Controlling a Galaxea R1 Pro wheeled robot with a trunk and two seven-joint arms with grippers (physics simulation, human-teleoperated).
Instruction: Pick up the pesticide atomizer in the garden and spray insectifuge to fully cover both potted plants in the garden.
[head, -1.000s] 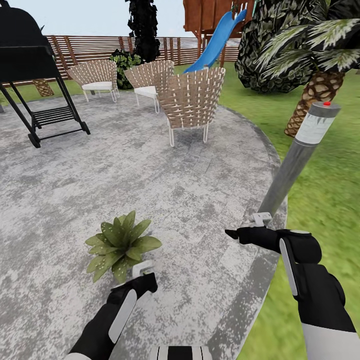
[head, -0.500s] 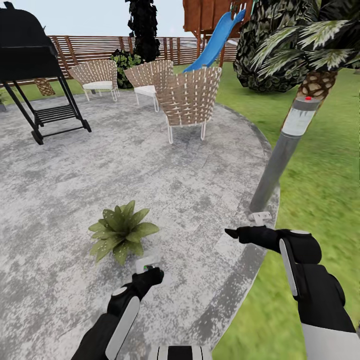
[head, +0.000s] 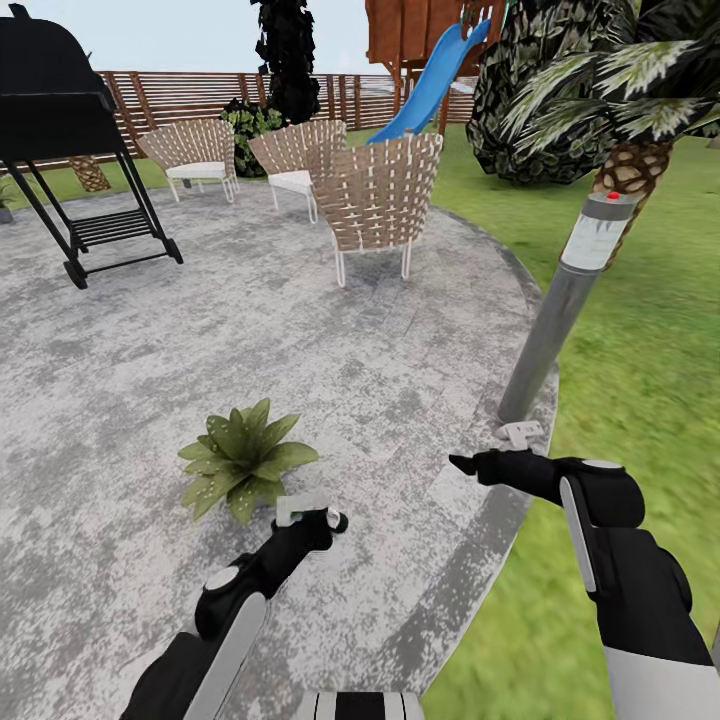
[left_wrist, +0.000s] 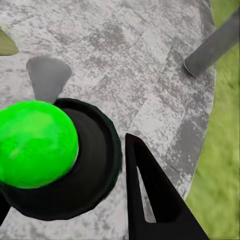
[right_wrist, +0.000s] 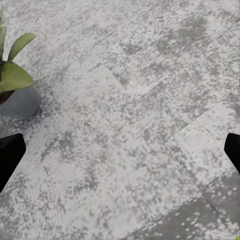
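1. Nearest us, our left gripper (head: 305, 525) is clenched around the pesticide atomizer (head: 300, 508); in the head view the gripper's own whitish part pokes out above the dark fingers, just beside the potted plant (head: 243, 460) on the stone patio (head: 380, 380).
2. Our right gripper (head: 470, 466) hangs released and empty over the patio, its fingers (right_wrist: 10, 155) spread wide apart in the right wrist view.
3. We judge the step in hand to be spraying this plant. To do it well we should aim the nozzle at the rosette, not the paving, and sweep until white specks cover every leaf; a few already dot the lower leaves.
4. The left wrist view adds the bottle's dark round end with a bright green ball, which the head view hides. The right wrist view shows a grey pot (right_wrist: 20, 102) under the leaves.
5. Farther off stand the grey post (head: 560, 310), woven chairs (head: 378, 200) and the fence (head: 200, 95). We see a second potted plant at the far left edge.
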